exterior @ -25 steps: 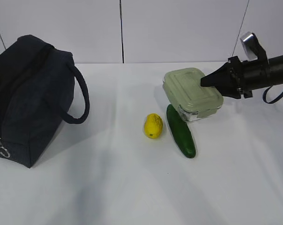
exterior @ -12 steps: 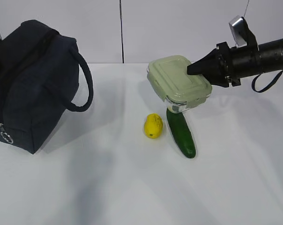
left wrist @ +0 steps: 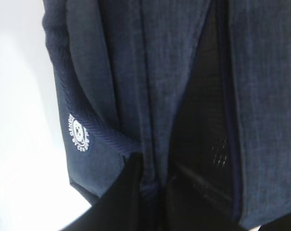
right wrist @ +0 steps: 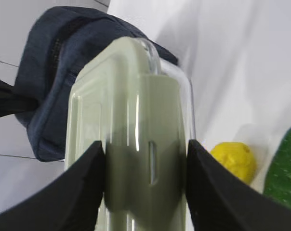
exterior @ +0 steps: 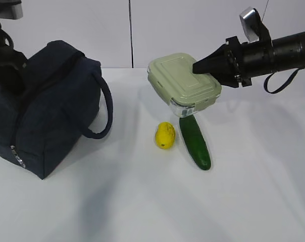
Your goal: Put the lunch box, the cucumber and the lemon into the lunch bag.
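I have the lunch box [exterior: 184,83] clamped in the right gripper [exterior: 205,64], jaws on its top and bottom faces by the near end, box in the air and tilted, above the far tip of the cucumber [exterior: 195,141]. The grip is at one end only, so the free end hangs out toward the lunch bag [exterior: 46,116]; my worry is the box pivoting or sliding out between the pads if I swing fast. The left gripper [left wrist: 152,185] is pinched closed on the bag's fabric beside the zipper line, at the bag's top edge, and the bag sits tipped on the table [exterior: 152,201]. In the left wrist view I see only a narrow dark slit between the fabric panels, so I judge the mouth is not wide enough yet for a box this broad; pushing it in as is could catch a corner on the zipper edge or shove the bag over. If the left pinch slips, the opening collapses. The handle loop [exterior: 103,111] hangs on the side facing the box and could snag it on approach. The lemon [exterior: 165,135] lies just beside the cucumber, both on the table, well apart from the bag, both waiting.
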